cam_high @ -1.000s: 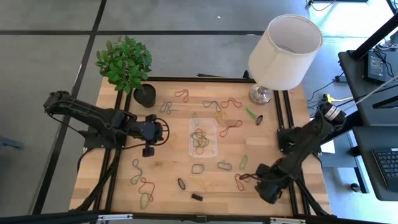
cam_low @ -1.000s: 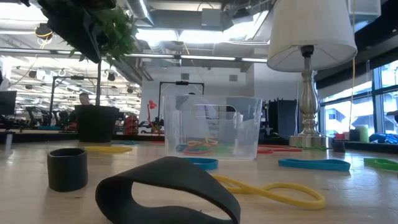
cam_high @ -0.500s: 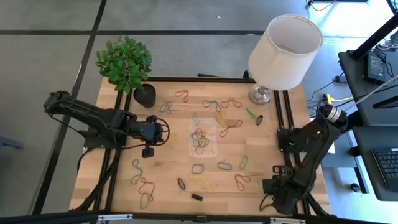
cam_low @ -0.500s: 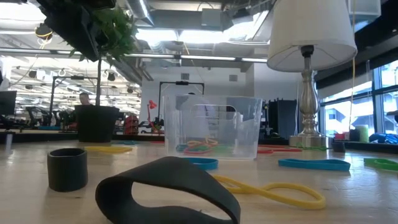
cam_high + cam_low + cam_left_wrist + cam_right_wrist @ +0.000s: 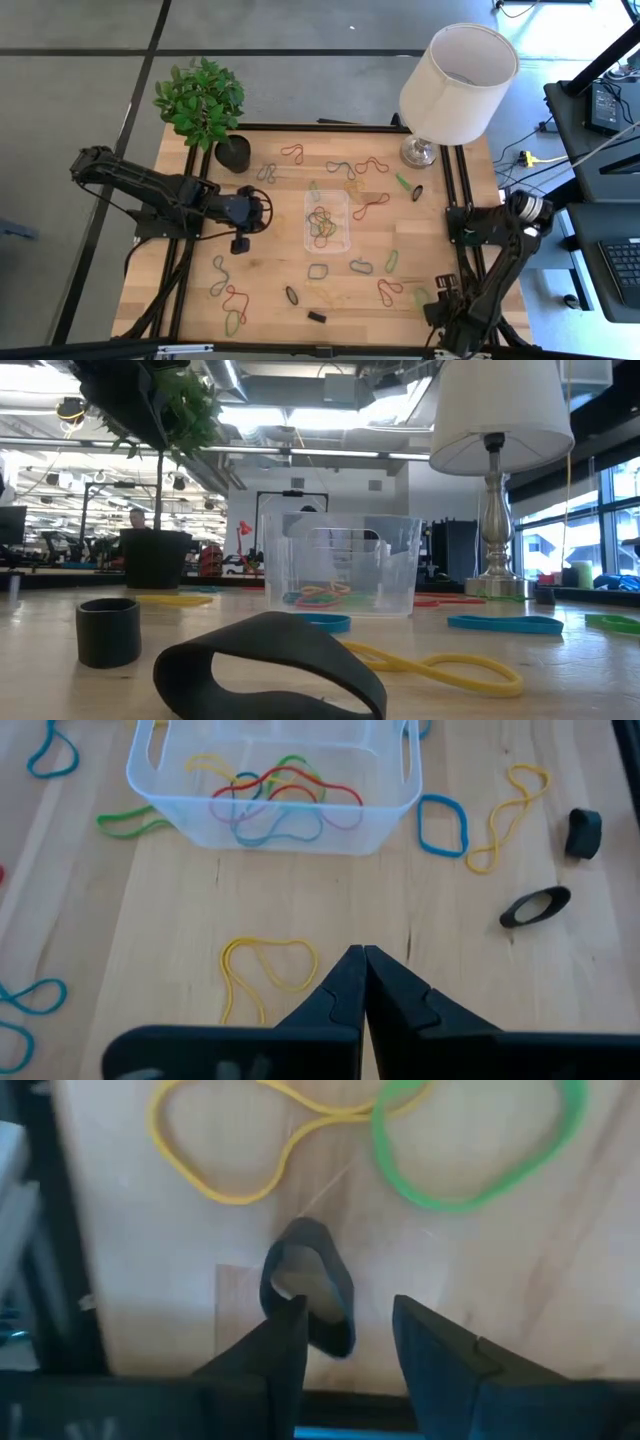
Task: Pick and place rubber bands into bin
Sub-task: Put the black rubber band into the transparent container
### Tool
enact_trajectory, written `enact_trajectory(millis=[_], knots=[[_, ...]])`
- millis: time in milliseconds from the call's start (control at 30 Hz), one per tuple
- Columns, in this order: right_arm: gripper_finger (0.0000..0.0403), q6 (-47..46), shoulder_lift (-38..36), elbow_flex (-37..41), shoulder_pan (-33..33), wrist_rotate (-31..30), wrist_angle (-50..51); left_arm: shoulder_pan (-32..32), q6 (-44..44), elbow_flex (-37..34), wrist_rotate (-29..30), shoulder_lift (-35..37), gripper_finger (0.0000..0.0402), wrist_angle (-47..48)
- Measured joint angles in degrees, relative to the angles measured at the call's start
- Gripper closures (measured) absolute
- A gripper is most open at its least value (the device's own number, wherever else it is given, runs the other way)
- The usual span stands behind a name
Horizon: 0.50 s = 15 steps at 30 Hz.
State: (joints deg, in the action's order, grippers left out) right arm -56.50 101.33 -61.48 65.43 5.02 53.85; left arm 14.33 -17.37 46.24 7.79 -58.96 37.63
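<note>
The clear bin stands at the table's middle with several coloured rubber bands inside. More bands lie scattered on the wood. My left gripper is shut and empty, left of the bin, with a yellow band lying on the table before it. My right gripper is open near the table's near right corner. A small black band lies between its fingers, close to one finger. A yellow band and a green band lie just beyond. My right gripper stands open over the small black band, which lies flat on the table; I cannot tell whether one finger touches its rim.
A potted plant with a black pot stands at the far left, a lamp at the far right. A black frame rail runs beside my right gripper. A black loop and a black ring lie at the near edge.
My right arm has drawn back toward the table's near edge and right corner, away from the red band it stood over a second ago. That band lies uncovered on the wood. My left arm has kept still.
</note>
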Motion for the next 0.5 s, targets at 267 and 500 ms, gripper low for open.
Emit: enact_trajectory(millis=[267,500], knots=[[0.0329,-3.36,4.11,-0.11,-0.02,1.36,-6.06,0.00,0.00,0.00,0.00,-0.02,0.0399,-0.72],[0.0393,-11.90,1.63,0.03,-0.02,1.03,-5.46,0.00,0.04,0.00,0.00,-0.02,0.0399,-0.66]])
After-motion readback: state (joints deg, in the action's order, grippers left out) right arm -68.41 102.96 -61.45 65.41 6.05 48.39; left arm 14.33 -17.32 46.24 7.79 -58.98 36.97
